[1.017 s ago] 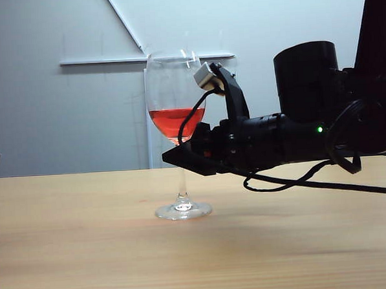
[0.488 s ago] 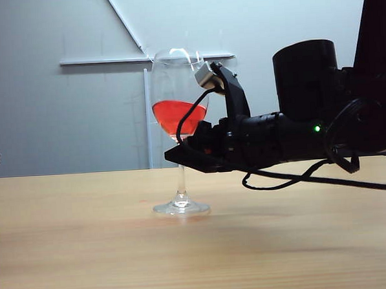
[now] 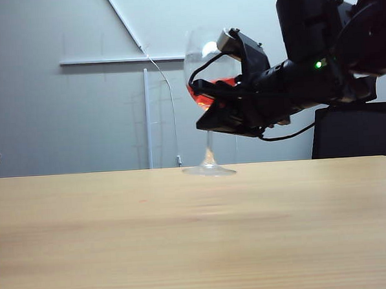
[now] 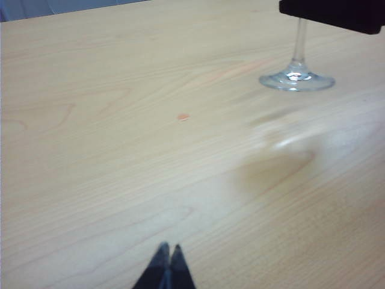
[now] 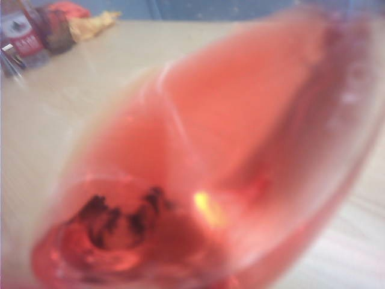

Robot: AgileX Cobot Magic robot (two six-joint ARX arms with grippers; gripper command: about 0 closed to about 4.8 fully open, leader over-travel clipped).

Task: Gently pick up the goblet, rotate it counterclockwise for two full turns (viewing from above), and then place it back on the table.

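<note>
I am seeing the right gripper (image 3: 208,121) clamped on the goblet (image 3: 207,105) where the bowl narrows into the stem, and it is holding the glass lifted clear of the table (image 3: 198,235); in the exterior view the round foot is showing just below the far edge line of the wood, and the left wrist view is showing the foot (image 4: 296,80) floating over its own shadow rather than resting on the surface. The right arm is reaching in from the right side of the exterior view, angled slightly downward toward the glass, with a green light glowing on its black body. The red liquid (image 3: 203,95) is sitting slanted in the bowl, partly hidden behind the gripper and its cable. My right wrist view is filled almost wholly by the goblet (image 5: 204,156), blurred and pink-red, so I am not making out the fingers (image 5: 120,217) there beyond some dark shapes seen through the glass. The left gripper (image 4: 167,265) is hovering low over the table (image 4: 120,150), well apart from the goblet, with its two dark tips pressed together and nothing between them. In the exterior view only a dark tip is showing at the far left edge. A small reddish spot (image 4: 183,117) is lying on the wood between the left gripper and the goblet's foot.
</note>
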